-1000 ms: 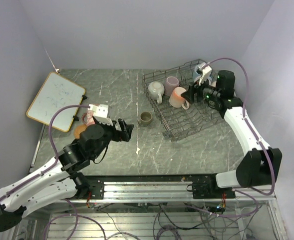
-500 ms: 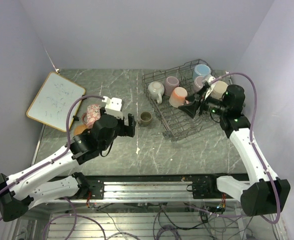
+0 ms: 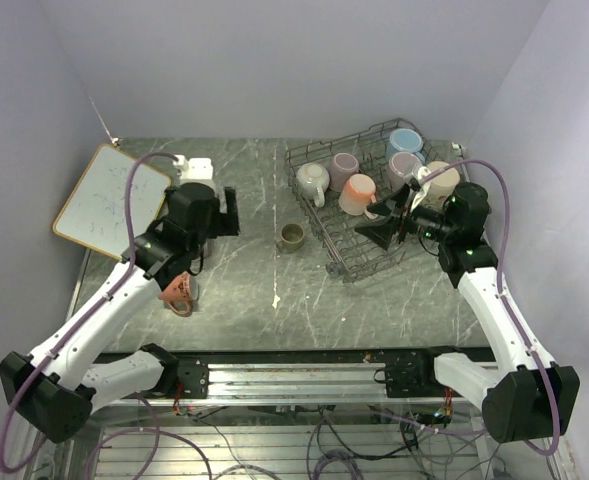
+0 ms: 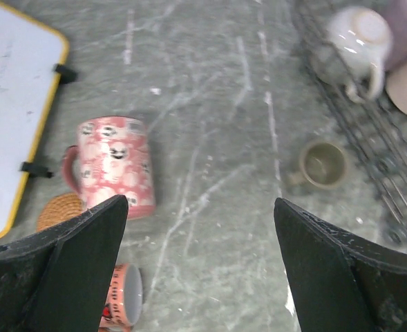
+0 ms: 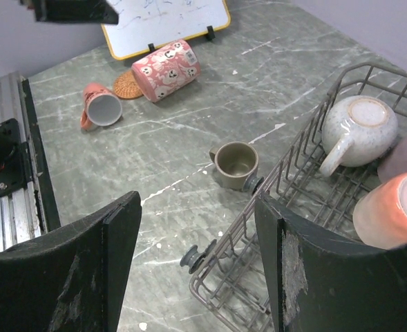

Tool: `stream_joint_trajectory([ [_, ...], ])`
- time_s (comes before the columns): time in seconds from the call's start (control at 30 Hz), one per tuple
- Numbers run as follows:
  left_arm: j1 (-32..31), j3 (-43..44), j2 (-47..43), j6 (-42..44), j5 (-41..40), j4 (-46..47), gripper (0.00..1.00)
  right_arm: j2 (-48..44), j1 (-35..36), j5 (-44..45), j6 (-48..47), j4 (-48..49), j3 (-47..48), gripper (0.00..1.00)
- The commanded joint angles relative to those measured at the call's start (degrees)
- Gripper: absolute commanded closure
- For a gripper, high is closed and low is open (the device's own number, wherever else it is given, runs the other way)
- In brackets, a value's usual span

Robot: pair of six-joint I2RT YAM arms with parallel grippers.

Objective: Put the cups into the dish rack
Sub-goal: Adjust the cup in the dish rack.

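Observation:
The dish rack [image 3: 346,272] stands at the right and holds several cups, among them a cream speckled one [image 5: 355,128], a peach one [image 3: 357,193] and a light blue one [image 3: 405,142]. On the table a small olive-brown cup [image 3: 292,236] stands upright against the rack's left side. A pink floral cup [image 4: 113,166] lies on its side, and a peach patterned cup [image 4: 124,304] lies near it. My left gripper [image 3: 231,210] hovers open and empty above the table between the floral and olive cups. My right gripper [image 3: 376,226] hangs open and empty over the rack's front part.
A wood-framed whiteboard [image 3: 111,202] leans at the far left. A round cork coaster [image 4: 59,211] lies by the floral cup. Walls close in at the back and both sides. The rack's small grey wheels [image 5: 202,257] stick out at its near corner.
My left arm swung back and left, away from the olive cup toward the whiteboard. My right gripper pulled forward from above the middle of the rack, jaws widening; a cream cup now shows in the rack's back right corner.

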Motion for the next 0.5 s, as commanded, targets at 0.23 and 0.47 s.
stream_joint_trajectory([
  [0.23, 26.05, -4.16, 4.12, -4.56, 16.28, 10.04, 0.05, -2.46, -0.41, -0.43, 1.5, 2.88, -0.92, 0.34],
  [0.47, 34.84, -7.73, 9.86, -6.63, 15.26, 16.09, 0.34, -3.21, -0.42, -0.01, 1.48, 3.2, -1.37, 0.34],
])
